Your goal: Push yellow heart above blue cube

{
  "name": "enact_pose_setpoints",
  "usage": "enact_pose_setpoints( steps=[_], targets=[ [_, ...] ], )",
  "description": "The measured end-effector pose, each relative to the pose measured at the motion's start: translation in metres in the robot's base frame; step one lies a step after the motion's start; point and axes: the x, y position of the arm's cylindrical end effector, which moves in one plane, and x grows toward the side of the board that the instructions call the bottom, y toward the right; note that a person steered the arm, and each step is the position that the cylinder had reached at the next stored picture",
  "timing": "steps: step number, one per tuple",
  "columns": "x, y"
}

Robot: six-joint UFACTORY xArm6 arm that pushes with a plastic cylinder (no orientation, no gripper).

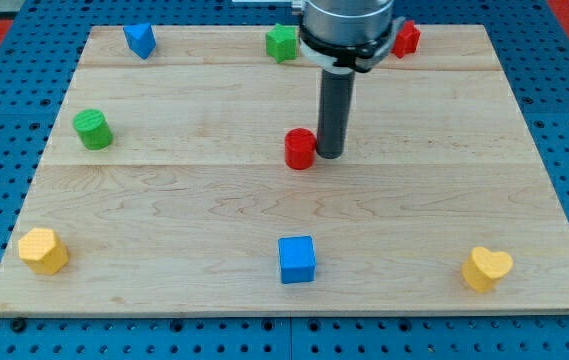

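Tip (pixel 329 155) touching red cylinder (pixel 300 149), board (pixel 264 290) centre.

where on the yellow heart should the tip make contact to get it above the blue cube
Contact the yellow heart on its face toward the view's right and bottom, low and centred, so it slides left and up past the blue cube. My tip now sits beside the red cylinder, far from the heart.

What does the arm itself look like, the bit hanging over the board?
Only its lower end shows: a wide, round housing, grey metal with a black band and a silvery rim beneath. From it hangs a straight, dark grey rod, smooth and cylindrical, ending in my tip. No fingers, cables or markings are visible.
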Motion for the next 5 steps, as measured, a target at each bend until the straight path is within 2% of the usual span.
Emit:
enact_pose_setpoints(
  steps=[1, 2, 3, 4, 5],
  targets=[
    [0.004, 0.069],
    [0.042, 0.191],
    [0.119, 0.290],
    [0.182, 0.301],
    [0.193, 0.287]
  ],
)
